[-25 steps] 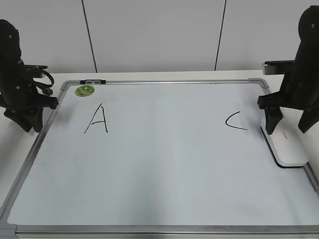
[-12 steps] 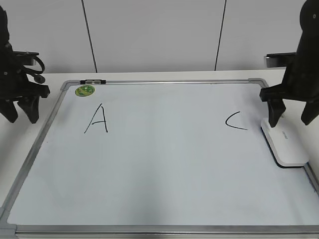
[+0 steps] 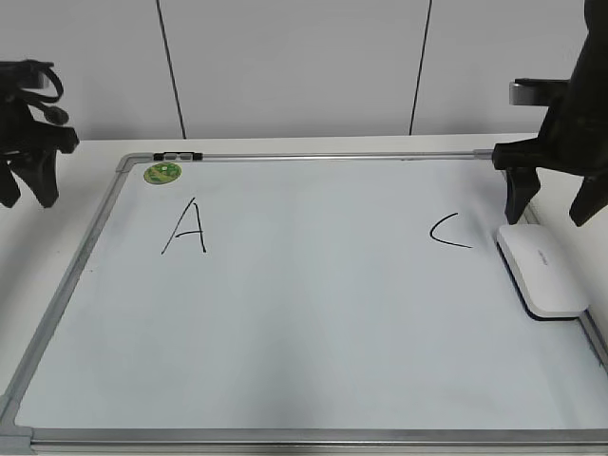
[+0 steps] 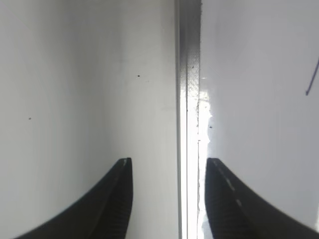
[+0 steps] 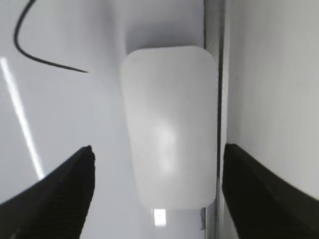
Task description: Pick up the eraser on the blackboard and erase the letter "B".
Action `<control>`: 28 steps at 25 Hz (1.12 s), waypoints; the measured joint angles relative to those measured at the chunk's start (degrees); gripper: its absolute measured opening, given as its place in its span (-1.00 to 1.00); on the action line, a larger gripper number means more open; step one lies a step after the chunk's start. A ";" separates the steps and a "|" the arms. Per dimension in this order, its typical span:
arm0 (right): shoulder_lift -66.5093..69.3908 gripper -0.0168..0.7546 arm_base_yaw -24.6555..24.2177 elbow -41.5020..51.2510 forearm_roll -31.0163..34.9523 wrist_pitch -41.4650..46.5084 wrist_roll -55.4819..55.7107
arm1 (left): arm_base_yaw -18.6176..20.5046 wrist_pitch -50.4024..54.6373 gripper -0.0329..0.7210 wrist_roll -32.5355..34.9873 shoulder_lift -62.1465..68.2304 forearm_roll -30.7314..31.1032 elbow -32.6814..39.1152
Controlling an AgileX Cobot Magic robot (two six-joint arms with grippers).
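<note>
no b shows between a and c, so the erasing looks done: the eraser (image 3: 541,272) lies at the board's (image 3: 304,304) right edge, right claw (image 3: 553,199) wide above it

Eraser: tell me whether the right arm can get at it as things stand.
Probably yes. The right end effector hangs open right above the eraser, fingers either side, nothing between. The frame beside it may crowd one finger.

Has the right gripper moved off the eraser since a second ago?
Yes. The right gripper has risen clear of the eraser, which lies by the blackboard frame's right edge.
</note>
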 joint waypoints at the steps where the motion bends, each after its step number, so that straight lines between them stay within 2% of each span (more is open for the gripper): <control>1: -1.55 0.56 0.11 0.77 1.20 0.00 0.00 | 0.00 0.10 0.03 0.00 -1.45 -0.37 0.00; 5: -8.87 0.56 1.01 5.73 1.32 0.12 0.00 | 0.00 0.07 0.03 0.00 -7.38 -0.37 2.39; 13: -26.01 0.56 3.12 22.39 1.32 -7.83 0.14 | -0.48 -5.98 0.02 0.00 -26.69 0.01 21.43; 22: -35.60 0.55 8.23 28.18 0.93 -9.33 0.14 | -0.48 -7.80 -0.01 0.04 -49.25 4.03 37.89; 28: -45.68 0.53 9.01 37.74 0.85 -9.77 0.14 | -0.48 -7.91 -0.08 0.04 -64.68 4.03 48.23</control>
